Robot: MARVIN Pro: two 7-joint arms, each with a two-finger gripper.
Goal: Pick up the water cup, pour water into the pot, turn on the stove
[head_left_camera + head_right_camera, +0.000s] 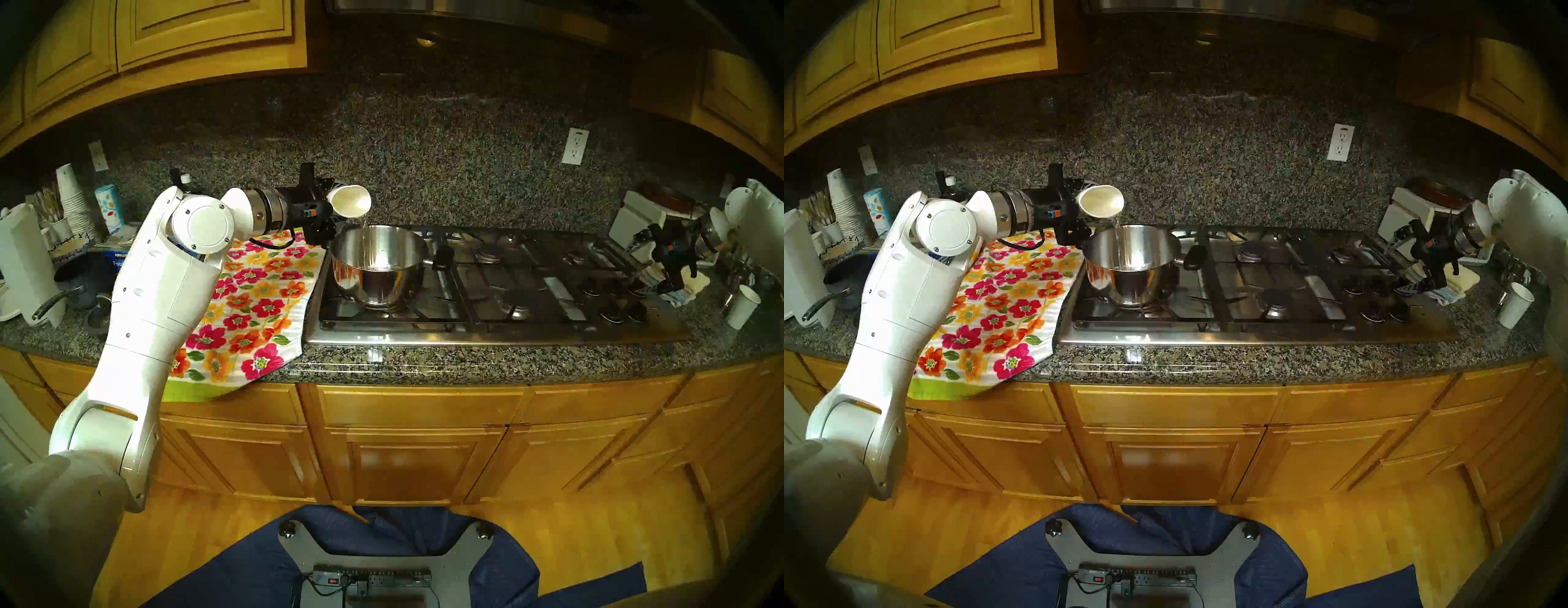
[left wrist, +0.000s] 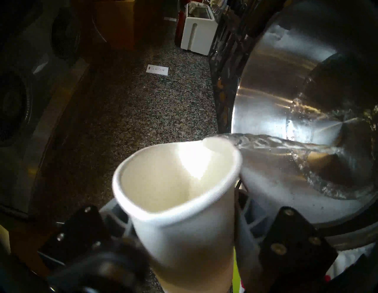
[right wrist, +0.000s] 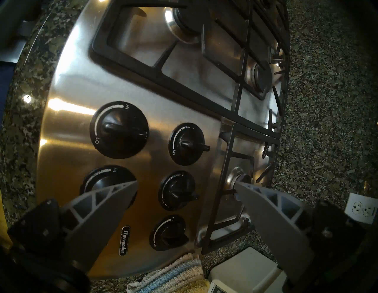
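My left gripper (image 1: 334,209) (image 2: 180,225) is shut on the white water cup (image 1: 350,203) (image 1: 1101,204) (image 2: 180,196). It holds the cup tipped on its side, above the left rim of the steel pot (image 1: 377,263) (image 1: 1129,259) (image 2: 286,102). A stream of water (image 2: 276,143) runs from the cup's pinched lip into the pot. The pot stands on the front-left burner of the stove (image 1: 509,297) (image 3: 81,81). My right gripper (image 1: 674,271) (image 3: 186,184) hangs open over the black knobs (image 3: 118,130) at the stove's right end, holding nothing.
A floral towel (image 1: 254,297) lies left of the stove under my left arm. A second white cup (image 1: 742,305) and a white toaster oven (image 1: 636,216) stand at the right. A striped cloth (image 3: 167,276) lies beside the knobs. The far left holds stacked cups (image 1: 72,199) and a dark saucepan (image 1: 76,280).
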